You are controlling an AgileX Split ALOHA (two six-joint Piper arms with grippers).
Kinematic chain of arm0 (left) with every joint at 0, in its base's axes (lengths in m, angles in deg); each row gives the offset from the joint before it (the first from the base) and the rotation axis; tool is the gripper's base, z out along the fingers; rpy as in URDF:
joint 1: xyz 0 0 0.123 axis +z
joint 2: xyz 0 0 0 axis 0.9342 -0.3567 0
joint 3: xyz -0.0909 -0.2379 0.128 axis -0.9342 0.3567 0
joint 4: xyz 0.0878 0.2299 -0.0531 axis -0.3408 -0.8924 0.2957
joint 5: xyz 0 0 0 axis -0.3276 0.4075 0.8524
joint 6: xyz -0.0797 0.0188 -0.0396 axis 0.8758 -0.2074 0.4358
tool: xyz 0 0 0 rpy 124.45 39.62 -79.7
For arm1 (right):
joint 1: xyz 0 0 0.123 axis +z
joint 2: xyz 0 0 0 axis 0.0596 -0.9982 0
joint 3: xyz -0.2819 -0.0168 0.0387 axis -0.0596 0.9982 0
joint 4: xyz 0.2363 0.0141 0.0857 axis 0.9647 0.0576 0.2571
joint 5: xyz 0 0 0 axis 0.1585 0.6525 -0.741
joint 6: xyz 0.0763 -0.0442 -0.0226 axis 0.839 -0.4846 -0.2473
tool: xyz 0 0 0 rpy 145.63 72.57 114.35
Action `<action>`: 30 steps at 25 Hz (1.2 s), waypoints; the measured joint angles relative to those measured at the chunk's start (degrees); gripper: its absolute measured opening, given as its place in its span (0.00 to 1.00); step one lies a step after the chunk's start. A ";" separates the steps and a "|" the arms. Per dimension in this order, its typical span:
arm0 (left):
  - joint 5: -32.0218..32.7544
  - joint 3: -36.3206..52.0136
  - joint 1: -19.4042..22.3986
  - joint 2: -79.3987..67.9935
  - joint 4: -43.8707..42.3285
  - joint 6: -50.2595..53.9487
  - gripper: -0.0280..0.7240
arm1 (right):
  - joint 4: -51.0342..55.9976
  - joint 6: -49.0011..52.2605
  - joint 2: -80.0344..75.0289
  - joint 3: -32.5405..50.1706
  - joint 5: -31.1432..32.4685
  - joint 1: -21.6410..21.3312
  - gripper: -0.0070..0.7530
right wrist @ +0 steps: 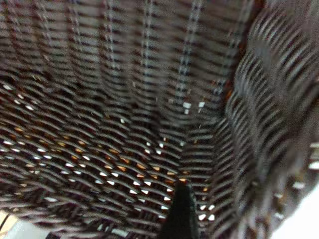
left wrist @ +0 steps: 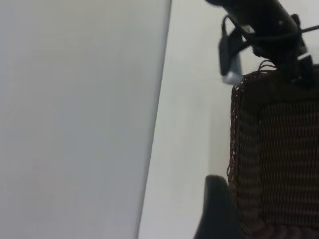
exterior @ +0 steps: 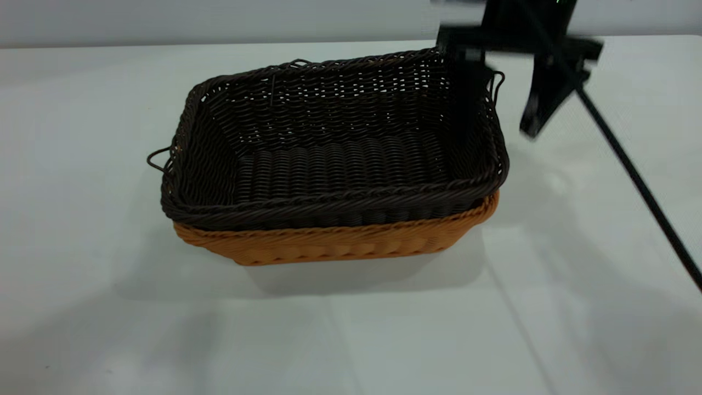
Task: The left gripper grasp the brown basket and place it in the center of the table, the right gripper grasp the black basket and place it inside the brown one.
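Observation:
The black basket (exterior: 334,159) sits nested inside the brown basket (exterior: 340,244) in the middle of the table (exterior: 82,307). Only the brown basket's rim and lower wall show beneath it. My right gripper (exterior: 502,115) is open at the black basket's far right end. One finger (exterior: 466,93) hangs inside the end wall and the other (exterior: 537,109) outside it, neither pressing the wicker. In the right wrist view the inner finger (right wrist: 180,214) hangs over the dark weave (right wrist: 99,124), with orange showing through the gaps. My left gripper (left wrist: 215,209) is out of the exterior view, raised high above the table.
The right arm's thin black cable (exterior: 636,181) runs down across the table at the right. White tabletop surrounds the baskets on all sides. The right arm (left wrist: 264,30) shows at the baskets' far end in the left wrist view.

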 joint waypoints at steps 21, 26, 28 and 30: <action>9.56 1.85 0.00 19.94 -27.77 56.39 0.64 | -5.11 2.46 50.93 -1.42 3.69 -0.05 0.75; 9.56 10.84 0.00 25.89 -27.77 59.00 0.63 | -5.30 2.57 63.90 11.27 3.83 -0.05 0.75; 9.56 16.19 0.00 28.90 -27.77 60.85 0.63 | -6.03 2.57 69.08 18.84 3.86 -0.05 0.75; 9.56 22.63 0.00 31.60 -27.77 63.01 0.63 | -7.65 2.57 74.59 26.19 3.93 -0.05 0.75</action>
